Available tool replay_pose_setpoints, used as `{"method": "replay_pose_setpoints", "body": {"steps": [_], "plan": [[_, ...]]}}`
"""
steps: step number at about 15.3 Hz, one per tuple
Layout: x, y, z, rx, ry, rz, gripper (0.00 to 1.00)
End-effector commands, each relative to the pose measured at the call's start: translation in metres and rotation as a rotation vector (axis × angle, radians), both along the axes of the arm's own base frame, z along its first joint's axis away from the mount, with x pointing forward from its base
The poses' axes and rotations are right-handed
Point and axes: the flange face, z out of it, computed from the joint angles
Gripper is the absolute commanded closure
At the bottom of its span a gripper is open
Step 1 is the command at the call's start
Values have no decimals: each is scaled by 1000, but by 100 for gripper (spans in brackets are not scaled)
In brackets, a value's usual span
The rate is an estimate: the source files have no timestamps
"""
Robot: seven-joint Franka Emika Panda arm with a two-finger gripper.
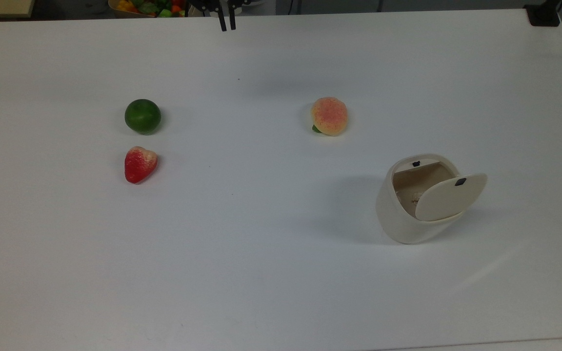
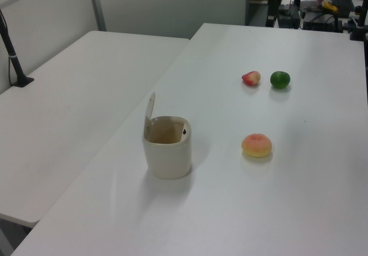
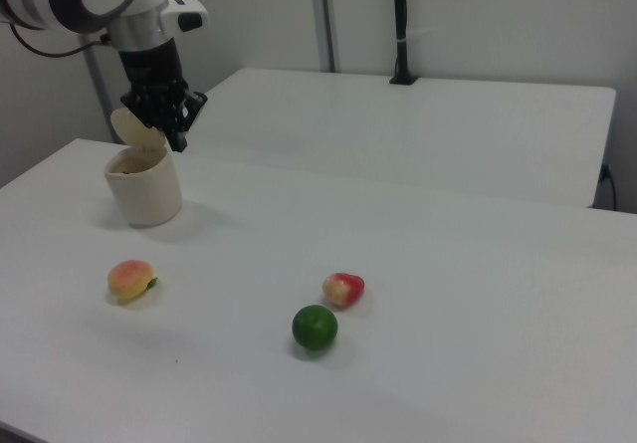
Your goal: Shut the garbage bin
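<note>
Illumination was bright, even and diffuse, consistent with overhead room lighting. The white table (image 1: 261, 273) appeared near overexposure, with a faint diagonal glare streak near the top view's lower right. Shadows were soft: a pale patch lay on the top view's left of the garbage bin (image 1: 403, 219), and a diffuse one lay beyond the peach (image 1: 329, 115). The left view appeared slightly hazy.
</note>
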Motion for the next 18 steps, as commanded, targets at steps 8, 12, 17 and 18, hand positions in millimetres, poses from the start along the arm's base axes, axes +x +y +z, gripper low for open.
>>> {"method": "replay_pose_setpoints", "body": {"steps": [8, 12, 17, 18], "plan": [[13, 45, -13, 69, -55, 36, 100], [23, 82, -13, 109, -138, 47, 100], [38, 131, -16, 167, -276, 16, 100], [41, 141, -19, 173, -297, 19, 100]]}}
